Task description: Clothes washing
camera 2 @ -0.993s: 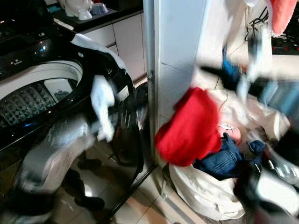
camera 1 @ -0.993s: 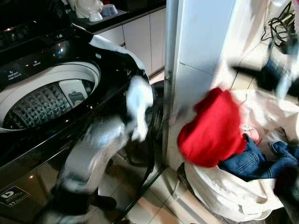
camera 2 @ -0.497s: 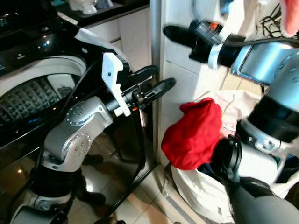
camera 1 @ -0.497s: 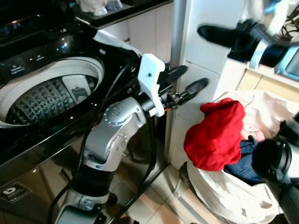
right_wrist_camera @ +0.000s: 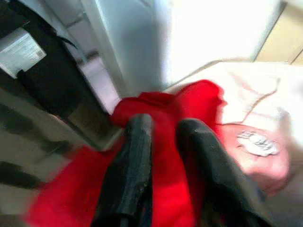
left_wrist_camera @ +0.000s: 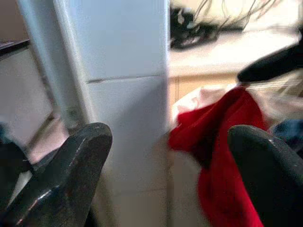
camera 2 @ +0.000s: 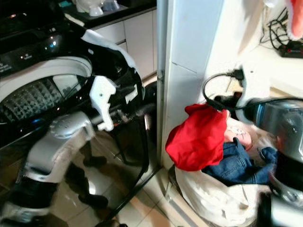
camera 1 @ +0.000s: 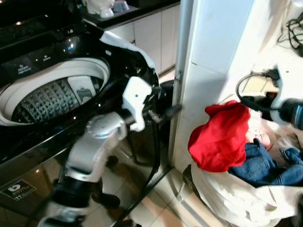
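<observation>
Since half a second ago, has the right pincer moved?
Yes. The right pincer has dropped from high beside the white pillar down onto the red garment.

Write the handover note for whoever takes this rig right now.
Left pincer: open, empty, held out between the washing machine and the laundry bag.
Right pincer: fingers nearly together over the red garment; whether it has gripped cloth, I cannot tell.
Red garment sits on top of the bag, jeans beside it. Machine lid open; no clothes visible in the drum.
Done: nothing loaded.
Left: lift the red garment, then the rest, into the drum.
</observation>
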You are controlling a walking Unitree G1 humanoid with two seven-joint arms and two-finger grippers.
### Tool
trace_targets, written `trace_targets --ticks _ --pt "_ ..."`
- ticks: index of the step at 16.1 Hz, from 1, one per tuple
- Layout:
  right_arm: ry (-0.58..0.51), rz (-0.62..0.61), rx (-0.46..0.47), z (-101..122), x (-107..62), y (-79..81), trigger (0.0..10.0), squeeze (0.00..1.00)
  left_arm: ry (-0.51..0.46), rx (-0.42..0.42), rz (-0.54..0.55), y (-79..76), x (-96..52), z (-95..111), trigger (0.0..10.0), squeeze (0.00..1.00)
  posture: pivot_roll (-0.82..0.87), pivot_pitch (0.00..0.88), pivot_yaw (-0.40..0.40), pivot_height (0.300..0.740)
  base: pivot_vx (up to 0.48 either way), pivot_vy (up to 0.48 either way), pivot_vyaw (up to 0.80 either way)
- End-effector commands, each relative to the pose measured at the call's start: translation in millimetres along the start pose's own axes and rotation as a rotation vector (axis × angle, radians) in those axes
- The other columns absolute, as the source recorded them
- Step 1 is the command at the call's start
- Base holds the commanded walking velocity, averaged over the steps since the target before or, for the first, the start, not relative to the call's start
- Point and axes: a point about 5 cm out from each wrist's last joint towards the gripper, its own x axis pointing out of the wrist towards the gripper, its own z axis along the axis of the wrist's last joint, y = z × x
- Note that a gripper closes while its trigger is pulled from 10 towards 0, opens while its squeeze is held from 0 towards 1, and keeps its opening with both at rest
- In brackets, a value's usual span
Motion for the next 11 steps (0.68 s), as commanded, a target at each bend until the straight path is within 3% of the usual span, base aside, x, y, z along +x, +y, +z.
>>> trace_targets --ticks 1,4,7,9,10,11 --pt "0.021 -0.086 -0.070 -18.3 -0.7 -12.8 10.0 1.00 0.008 -0.049 0.020 -0.5 13.7 -4.9 10.0 1.00 -0.08 0.000 0.071 0.740 0.000 0.000 0.00" --pt "0.118 -0.221 -0.098 -60.0 3.6 -33.1 10.0 1.00 0.080 0.000 0.011 -4.1 35.4 -21.9 10.0 1.00 -0.11 0.000 0.091 0.740 0.000 0.000 0.00" --pt "0.052 -0.422 -0.001 -78.3 2.5 -62.3 10.0 1.00 0.059 -0.120 -0.052 -12.6 56.7 -28.9 10.0 1.00 -0.15 0.000 0.103 0.740 0.000 0.000 0.00" --pt "0.050 -0.431 -0.025 -84.6 -1.4 -63.2 10.0 1.00 0.135 -0.040 0.057 -9.2 71.8 -47.7 10.0 1.00 -0.17 0.000 0.108 0.740 0.000 0.000 0.00" --pt "0.052 -0.406 -0.027 -84.5 -1.1 -58.8 10.0 1.00 0.146 -0.040 0.093 -7.3 73.6 -50.8 10.0 1.00 -0.18 0.000 0.111 0.740 0.000 0.000 0.00" --pt "0.058 -0.374 -0.036 -85.7 -0.1 -53.1 10.0 1.00 0.152 -0.100 0.080 -9.3 75.5 -54.3 10.0 1.00 -0.18 0.000 0.113 0.740 0.000 0.000 0.00"
